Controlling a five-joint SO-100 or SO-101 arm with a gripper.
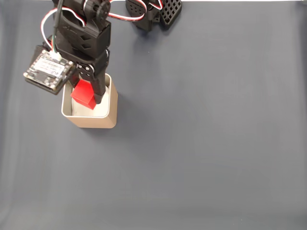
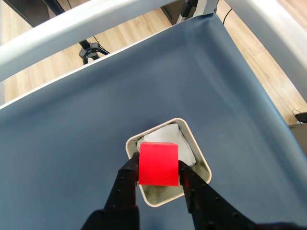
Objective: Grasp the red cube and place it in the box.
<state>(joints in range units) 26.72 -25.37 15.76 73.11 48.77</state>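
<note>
Sitting: red cube [image 2: 158, 163] looks square, no long side, over the box [image 2: 200, 152].
Gripper [image 2: 159, 171]: fingers squeeze cube at 3 and 9 o'clock.

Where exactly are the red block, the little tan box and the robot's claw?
red cube [image 2: 158, 164], wrist view, on its facing side.
box [image 1: 93, 120], fixed view, on its tan outer wall.
gripper [image 2: 159, 172], wrist view, between the fingertips clamping the cube.

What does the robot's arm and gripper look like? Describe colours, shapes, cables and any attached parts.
The arm is matte black plastic with angular ribbed housings. Red, white and black cables loop beside it. A small board-like module with a pale label is attached. The gripper has two slim black fingers.
</note>
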